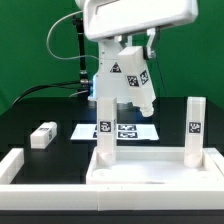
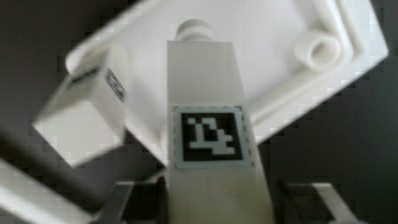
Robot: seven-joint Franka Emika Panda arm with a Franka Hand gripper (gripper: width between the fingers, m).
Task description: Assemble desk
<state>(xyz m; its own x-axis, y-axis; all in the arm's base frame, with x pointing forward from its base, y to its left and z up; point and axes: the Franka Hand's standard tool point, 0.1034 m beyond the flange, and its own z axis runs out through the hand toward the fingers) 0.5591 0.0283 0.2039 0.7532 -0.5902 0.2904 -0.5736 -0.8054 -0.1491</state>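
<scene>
While gripping a short square white plastic leg [image 1: 105, 125] by its upper end, hand [image 2: 210, 193] partway closed with a finger on either side, holds it in the air above the middle of the broad flat rimmed white tabletop panel [image 1: 150, 168], low in the exterior view. Not seated in a socket.

Likely trouble: tilting the leg while turning or pressing, and so jamming it crooked; slipping of the fingers on the smooth plastic; dragging the panel across the black worktop [image 1: 40, 105]. Also risky to let go early, dropping the leg onto the flat white marker board [image 1: 128, 130] just behind.

Open around the held leg, well above the long white border bar [image 1: 20, 165]. A second leg [image 1: 193, 125] upright at the lower right, well apart, and a third leg [image 1: 43, 135] lying loose at middle left, beside the approach. Open room straight up and toward the frame's centre, above the panel.
</scene>
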